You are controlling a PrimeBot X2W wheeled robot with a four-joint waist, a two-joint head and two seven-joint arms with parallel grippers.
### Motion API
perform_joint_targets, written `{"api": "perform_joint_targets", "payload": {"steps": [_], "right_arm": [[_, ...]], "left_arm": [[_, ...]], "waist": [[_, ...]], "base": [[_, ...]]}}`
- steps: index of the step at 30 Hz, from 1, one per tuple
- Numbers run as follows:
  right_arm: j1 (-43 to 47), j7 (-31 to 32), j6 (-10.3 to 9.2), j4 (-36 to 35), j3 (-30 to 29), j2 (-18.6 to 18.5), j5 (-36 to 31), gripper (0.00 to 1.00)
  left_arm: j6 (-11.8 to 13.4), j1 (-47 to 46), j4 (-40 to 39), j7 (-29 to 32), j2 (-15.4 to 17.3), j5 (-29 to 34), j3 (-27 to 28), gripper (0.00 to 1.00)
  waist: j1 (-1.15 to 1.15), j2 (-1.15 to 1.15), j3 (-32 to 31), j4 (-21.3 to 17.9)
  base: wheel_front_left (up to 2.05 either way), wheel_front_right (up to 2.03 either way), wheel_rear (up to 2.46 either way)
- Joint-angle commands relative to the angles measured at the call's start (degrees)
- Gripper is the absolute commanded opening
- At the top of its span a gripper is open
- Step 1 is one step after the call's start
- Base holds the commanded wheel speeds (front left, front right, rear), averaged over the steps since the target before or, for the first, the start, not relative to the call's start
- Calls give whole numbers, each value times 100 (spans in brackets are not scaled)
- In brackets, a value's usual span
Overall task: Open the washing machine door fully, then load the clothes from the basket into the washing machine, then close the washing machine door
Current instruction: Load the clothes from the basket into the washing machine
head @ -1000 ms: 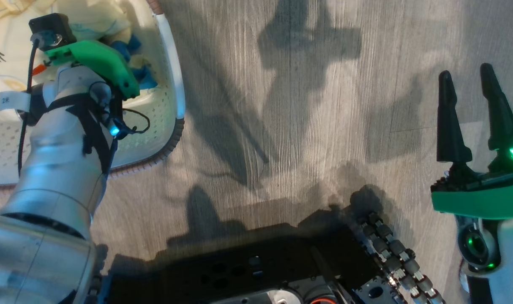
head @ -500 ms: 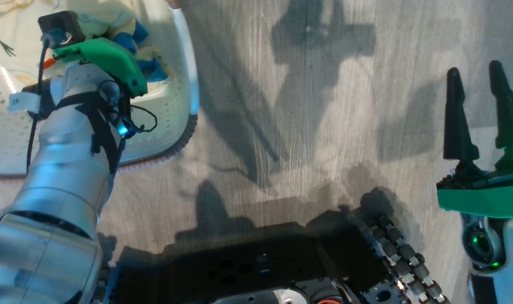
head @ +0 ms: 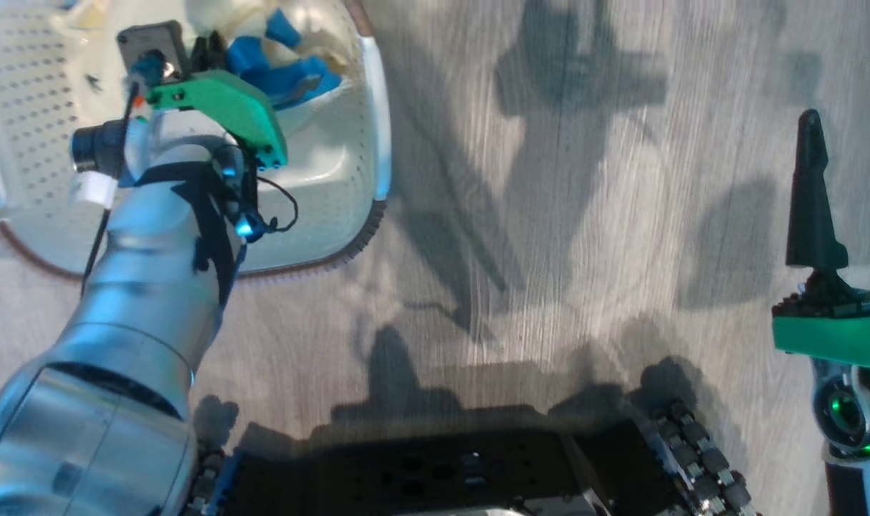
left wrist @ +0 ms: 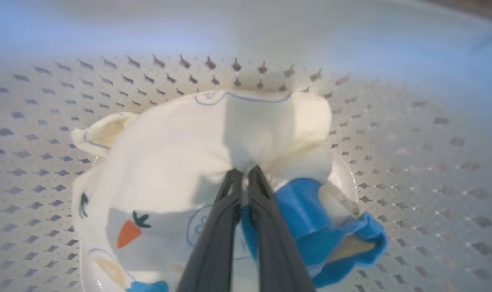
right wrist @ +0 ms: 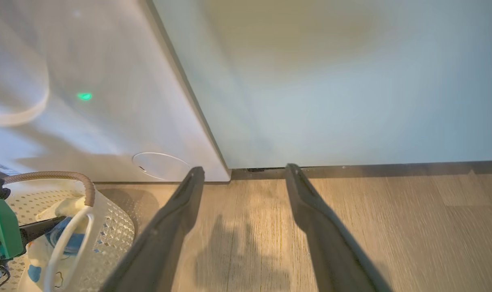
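- Left gripper [left wrist: 242, 172] has just clamped onto the clothes [left wrist: 169, 162] in the basket [left wrist: 412, 154].
- Right gripper [right wrist: 244, 169] hangs wide, empty.
- Grasp looks made; lifting toward the washer [right wrist: 108, 81] should follow.

Basket [head: 313, 262]: one, cream-white, perforated, with two white handles [head: 379, 122] in sight. Clothes [left wrist: 169, 162] inside: two pieces told apart, one cream piece [left wrist: 270, 121] with a carrot print and one blue piece [left wrist: 306, 219]; any more beneath cannot be told. Washing machine [right wrist: 108, 81]: one, bearing one round cap [right wrist: 161, 165]. Grippers: two, the left gripper [left wrist: 244, 172] and the right gripper [right wrist: 244, 168], each with two dark fingers [right wrist: 165, 227].
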Motion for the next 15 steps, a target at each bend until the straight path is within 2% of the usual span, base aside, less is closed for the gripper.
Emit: {"api": "perform_joint_targets", "payload": {"steps": [1, 8, 15], "right_arm": [[334, -37, -16, -122, 54, -106, -52, 100], [435, -37, -16, -57, -49, -169, -109, 100], [550, -37, -16, 106, -106, -240, -164, 100]], "left_arm": [[85, 274, -266, -77, 132, 74, 111, 0], [340, 863, -1319, -80, 188, 406, 370, 0], [476, 1603, -2349, -81, 161, 868, 678, 0]], "waist": [[0, 0, -178, 115], [0, 0, -610, 237], [0, 0, -1186, 355]], "base": [[0, 0, 0], [0, 0, 0], [0, 0, 0]]}}
